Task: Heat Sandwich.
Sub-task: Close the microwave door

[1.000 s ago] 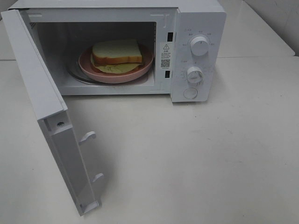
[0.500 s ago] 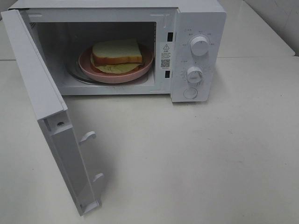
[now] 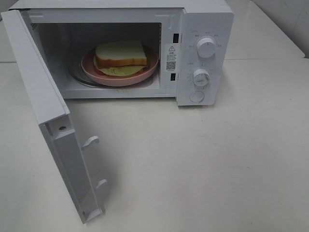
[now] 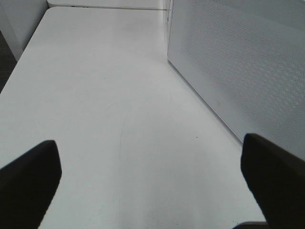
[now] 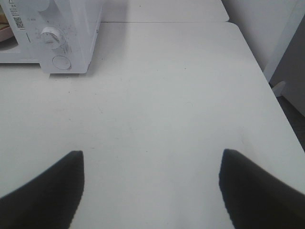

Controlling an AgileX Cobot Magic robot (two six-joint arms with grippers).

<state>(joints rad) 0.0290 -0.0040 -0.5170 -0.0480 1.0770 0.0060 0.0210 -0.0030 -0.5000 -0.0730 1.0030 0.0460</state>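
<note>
The white microwave (image 3: 212, 21) sits at the 12 o'clock end of the white surface (image 3: 217, 164). Its door (image 3: 43, 96) hangs wide open and swings out toward 7 o'clock. The sandwich (image 3: 120, 54) is inside the microwave, lying flat on a round pink plate (image 3: 147, 70). The plate rests on the glass tray (image 3: 76, 77) in the middle of the oven space. The top slice is white with a brown crust, and some pale yellow filling sticks out on the 6 o'clock side. At 3 o'clock from the opening is the control panel. It has an upper knob (image 3: 206, 47), a lower knob (image 3: 201, 77) under it, and a round button (image 3: 197, 96) at the bottom. The left pincer (image 4: 148, 157) is released, with its two dark fingers (image 4: 28, 183) far apart and nothing between them. It is above bare surface, and the dotted panel of the door stands just beside it. The right pincer (image 5: 151, 162) is released too, fingers spread wide and gripping nothing. It is over the bare surface, well apart from the microwave, and its camera shows the lower knob and the round button on the far side.
</note>
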